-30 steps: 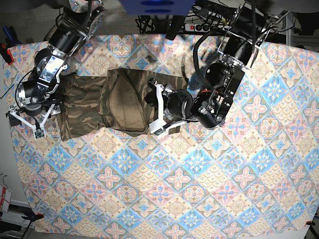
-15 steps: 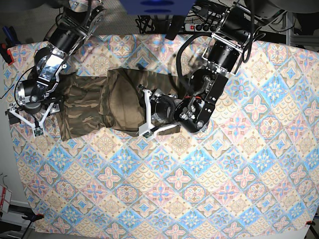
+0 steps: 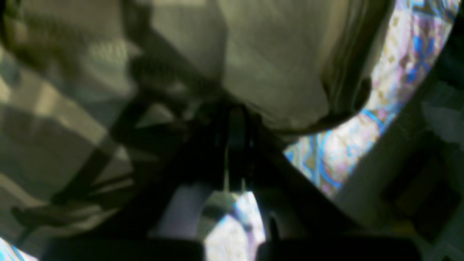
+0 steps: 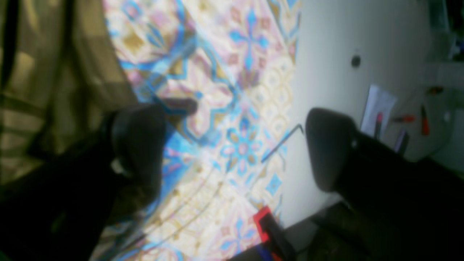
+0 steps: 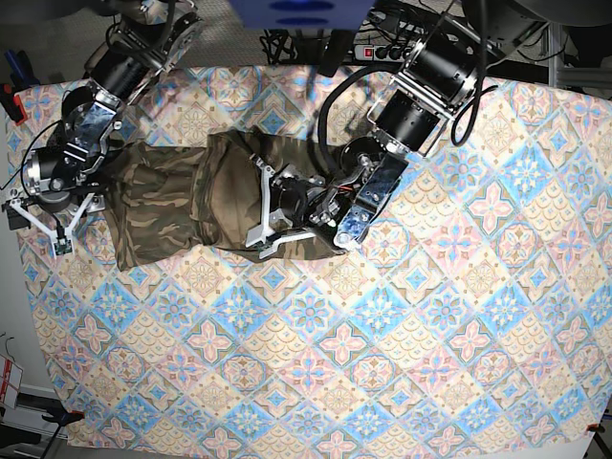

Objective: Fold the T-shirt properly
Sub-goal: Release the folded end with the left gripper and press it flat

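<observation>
The shirt (image 5: 206, 206) lies bunched at upper left of the desk (image 5: 459, 325), its right edge pinched by the left tool (image 5: 260, 206), seemingly to fold it leftward, while the right tool (image 4: 232, 145) gapes empty.

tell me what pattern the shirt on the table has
Green, brown and tan camouflage on the T-shirt, clearest in the base view.

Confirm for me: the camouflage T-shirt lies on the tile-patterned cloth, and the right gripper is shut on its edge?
Not quite. In the right wrist view the right gripper is open, its fingers spread over the tile-patterned cloth beside the camouflage T-shirt. The shirt does lie on that cloth.
</observation>
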`<move>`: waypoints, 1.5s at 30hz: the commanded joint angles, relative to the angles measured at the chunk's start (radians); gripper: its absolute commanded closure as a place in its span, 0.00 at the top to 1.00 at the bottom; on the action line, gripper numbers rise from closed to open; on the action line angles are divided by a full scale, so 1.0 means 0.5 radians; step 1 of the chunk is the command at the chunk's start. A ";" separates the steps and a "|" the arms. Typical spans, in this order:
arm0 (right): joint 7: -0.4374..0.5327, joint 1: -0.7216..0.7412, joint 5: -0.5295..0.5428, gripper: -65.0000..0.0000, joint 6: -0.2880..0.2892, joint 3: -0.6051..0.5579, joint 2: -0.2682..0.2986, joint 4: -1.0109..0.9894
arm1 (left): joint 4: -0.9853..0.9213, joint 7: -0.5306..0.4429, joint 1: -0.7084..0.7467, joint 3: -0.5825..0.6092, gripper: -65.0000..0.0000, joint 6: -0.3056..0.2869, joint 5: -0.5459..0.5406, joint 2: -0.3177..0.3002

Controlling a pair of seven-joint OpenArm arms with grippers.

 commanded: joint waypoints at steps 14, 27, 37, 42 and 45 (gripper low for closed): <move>0.028 0.034 0.022 0.91 -0.019 -0.003 0.020 0.051 | -0.441 -0.497 -0.294 0.328 0.00 -0.023 -0.215 0.202; 0.041 0.046 0.056 0.91 -0.016 0.098 0.017 0.035 | -0.095 -0.638 -0.355 0.429 0.00 -0.023 -0.298 0.202; 0.130 0.049 0.078 0.91 -0.019 0.107 0.014 0.029 | 0.685 -0.567 -0.340 0.389 0.00 0.033 -0.316 -0.172; 0.105 0.095 0.225 0.91 -0.016 0.110 0.014 0.005 | 0.939 -0.248 -0.260 0.094 0.00 0.171 -0.298 -0.279; 0.004 0.132 0.455 0.91 -0.013 0.147 0.026 -0.002 | 1.099 -0.101 -0.196 -0.093 0.00 0.171 -0.298 -0.350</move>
